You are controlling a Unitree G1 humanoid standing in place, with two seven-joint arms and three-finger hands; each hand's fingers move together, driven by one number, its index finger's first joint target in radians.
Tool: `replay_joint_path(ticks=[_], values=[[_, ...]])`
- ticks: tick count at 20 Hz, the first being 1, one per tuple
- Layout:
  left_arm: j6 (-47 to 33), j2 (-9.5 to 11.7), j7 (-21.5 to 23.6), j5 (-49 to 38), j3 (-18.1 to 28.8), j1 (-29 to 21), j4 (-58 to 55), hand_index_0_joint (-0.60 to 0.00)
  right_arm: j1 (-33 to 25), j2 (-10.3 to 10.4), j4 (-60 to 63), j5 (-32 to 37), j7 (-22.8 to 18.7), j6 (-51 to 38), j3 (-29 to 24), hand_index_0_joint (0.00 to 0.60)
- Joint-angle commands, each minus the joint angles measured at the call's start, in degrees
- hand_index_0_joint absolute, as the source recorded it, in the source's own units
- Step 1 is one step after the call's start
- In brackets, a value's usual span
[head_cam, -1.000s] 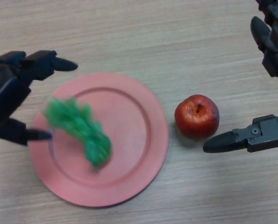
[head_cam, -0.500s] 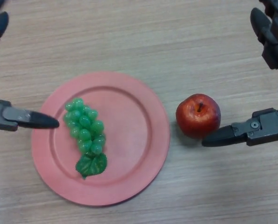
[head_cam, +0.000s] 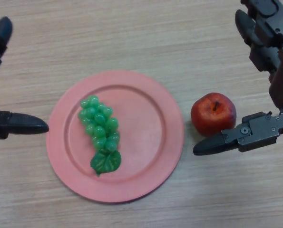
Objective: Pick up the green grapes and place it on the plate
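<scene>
1. Table [head_cam: 146, 28]: pale wood-grain laminate, flat and matt, filling the whole view. It carries every item below.

2. Plate [head_cam: 153, 118]: round, salmon-pink, smooth, with a broad raised rim around a shallow flat well. It sits left of the table's centre, toward the near edge.

3. Right hand [head_cam: 255, 133]: black, hard-shelled, fingers straight and spread, holding nothing. Its thumb points in just beside the apple, not touching that I can tell. It has shifted slightly over the last second.

4. Left hand [head_cam: 10, 124]: black, at the table's left edge, fingers straight and empty. A second ago it was over the plate's left rim with the grapes moving beneath it; now it is drawn back, clear of the plate.

5. Apple [head_cam: 212, 113]: red, glossy, round, with a dimpled stem hollow. It stands just right of the plate, apart from its rim.

6. Grapes [head_cam: 100, 128]: green, a long bunch of small shiny beads with a ridged leaf at the near end. It lies still in the plate's well, left of centre, released. Judged from this, the placing is done.
</scene>
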Motion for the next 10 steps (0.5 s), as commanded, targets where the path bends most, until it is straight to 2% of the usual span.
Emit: replay_joint_path(ticks=[1,3,4,6,10], values=[[-9.7,1.9,-2.2,2.2,4.1,-0.2,-3.9,0.000,-1.0,0.3,-4.0,-2.8,0.1,-7.0,-1.1,0.000],[-9.1,0.5,-3.0,2.4,4.3,1.1,-6.0,0.000,-1.4,0.4,-4.6,-2.9,0.4,-6.2,-1.3,0.000],[-9.9,-0.9,-3.3,3.7,3.7,1.9,-6.8,0.000,-1.6,0.3,-5.0,-3.1,0.5,-5.9,-1.3,0.000],[-11.3,-2.6,-1.4,7.1,2.3,2.1,-6.2,0.000,-0.5,0.5,-4.2,-3.0,0.6,-8.0,-1.3,0.000],[-10.5,-3.1,-0.4,7.5,1.9,1.8,-6.3,0.000,0.5,0.4,-3.9,-2.8,1.3,-8.7,-1.2,0.000]])
